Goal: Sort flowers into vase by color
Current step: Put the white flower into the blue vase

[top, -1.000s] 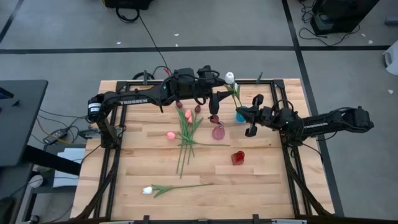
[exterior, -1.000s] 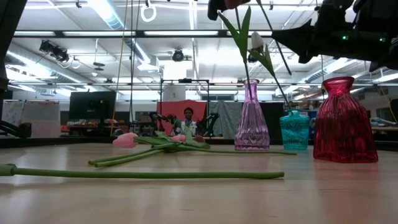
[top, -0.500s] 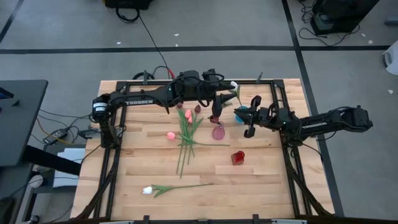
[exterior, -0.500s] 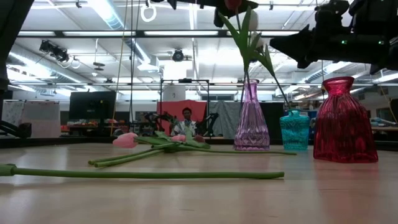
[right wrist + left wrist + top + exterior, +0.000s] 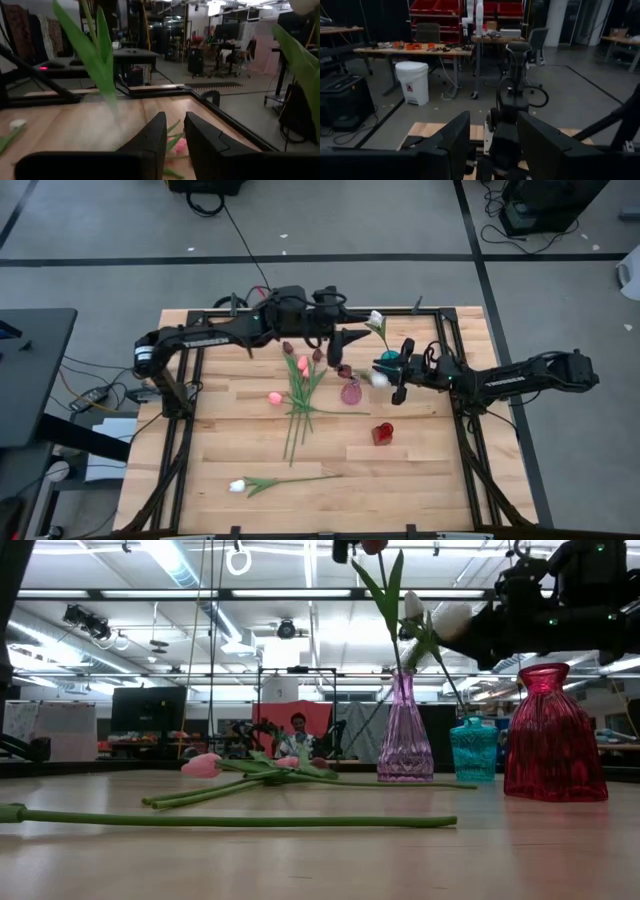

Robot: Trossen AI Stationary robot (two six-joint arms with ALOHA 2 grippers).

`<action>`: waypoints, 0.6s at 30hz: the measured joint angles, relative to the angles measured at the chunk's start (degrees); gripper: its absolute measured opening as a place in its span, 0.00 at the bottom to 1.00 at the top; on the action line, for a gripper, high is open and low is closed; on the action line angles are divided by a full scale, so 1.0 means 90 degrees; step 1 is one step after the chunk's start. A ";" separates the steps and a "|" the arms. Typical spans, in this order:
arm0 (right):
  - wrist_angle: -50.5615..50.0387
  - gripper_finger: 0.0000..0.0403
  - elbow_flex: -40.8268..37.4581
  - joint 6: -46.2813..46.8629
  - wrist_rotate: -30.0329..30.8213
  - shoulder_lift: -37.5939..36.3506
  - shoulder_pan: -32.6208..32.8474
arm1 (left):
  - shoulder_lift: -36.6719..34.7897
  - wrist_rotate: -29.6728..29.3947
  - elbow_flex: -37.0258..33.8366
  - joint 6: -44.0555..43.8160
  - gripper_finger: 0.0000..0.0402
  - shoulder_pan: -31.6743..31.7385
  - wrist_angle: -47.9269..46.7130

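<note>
A maroon tulip [image 5: 375,546] stands upright with its stem in the purple vase [image 5: 405,730]. My left gripper [image 5: 492,117] is open, just left of the head of the white tulip in the teal vase, and touches nothing. One white tulip [image 5: 375,318] leans out of the teal vase [image 5: 473,748]. My right gripper [image 5: 175,120] hovers over the teal vase, nearly shut, with a second white tulip head [image 5: 380,378] at its tip. Pink and maroon tulips [image 5: 300,385] lie on the table. Another white tulip [image 5: 237,485] lies near the front edge. My right gripper points level toward the table's left, and a white tulip's head [image 5: 452,620] sits right at its fingertips, lifted clear of the table. A thin stem [image 5: 375,725] slants down from there. The fingers themselves hide the place of contact.
The red vase [image 5: 553,735] stands in front of the teal one. The three vases stand close together under both arms. A black frame [image 5: 450,410] edges the table. Bare wood [image 5: 400,480] lies toward the near right.
My left gripper has barely moved, and the maroon tulip's head stays upright in the purple vase. My right gripper has shifted slightly left, and a white tulip head has come into view at its tip. The white tulip in the teal vase has tipped a little nearer.
</note>
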 joint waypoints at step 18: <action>-0.4447 0.21 0.1510 0.0897 0.0457 -0.0108 0.0652 | -0.1064 -0.0969 -0.0958 0.1020 0.42 -0.0087 -0.5013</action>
